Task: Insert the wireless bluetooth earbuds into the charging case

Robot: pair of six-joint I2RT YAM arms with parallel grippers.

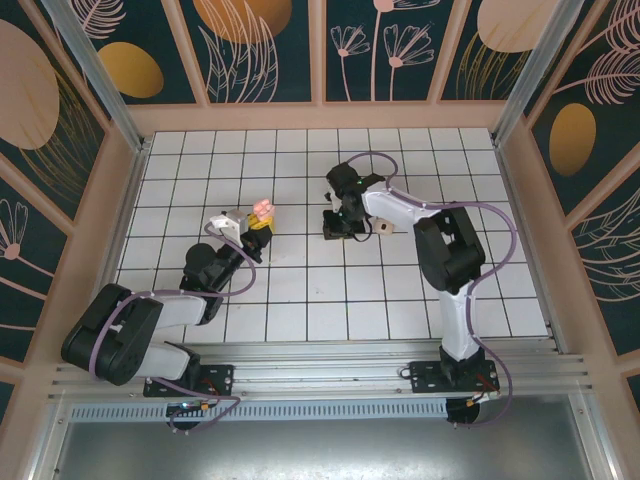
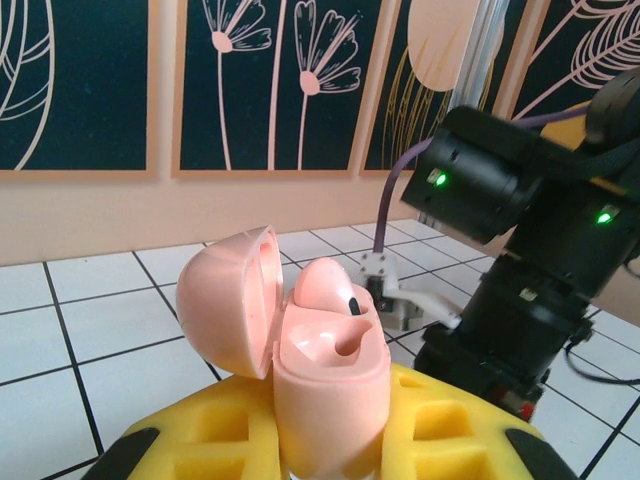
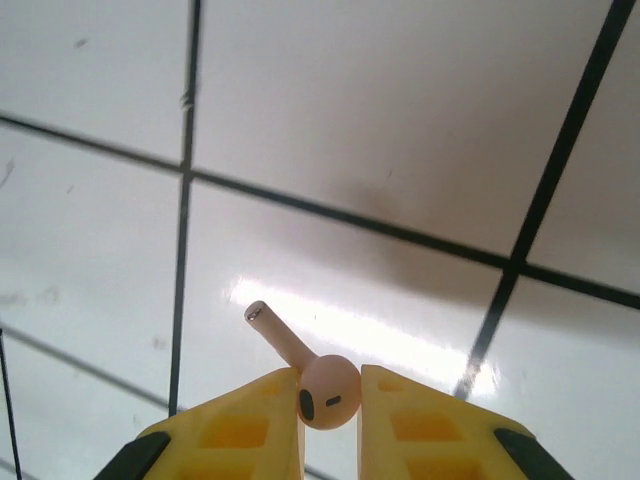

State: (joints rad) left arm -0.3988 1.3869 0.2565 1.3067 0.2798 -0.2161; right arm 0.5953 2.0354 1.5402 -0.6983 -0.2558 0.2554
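**Item 1, charging case** (image 2: 328, 395): salmon-pink and upright, with its lid (image 2: 228, 300) hinged open to the left. Your left gripper (image 2: 330, 440) pinches it low on the body between its yellow fingers (image 2: 215, 435).

**Item 2, first earbud** (image 2: 325, 283): pale pink, seated in the case's open body beside the lid, with a dark tip showing.

**Item 3, second earbud** (image 3: 325, 388): your right gripper (image 3: 330, 400) is pressed onto its round head, and the stem juts up and left. It is over the white gridded tabletop (image 3: 400, 120), to the right of the case and clear of it. You cannot tell whether it touches the tabletop.
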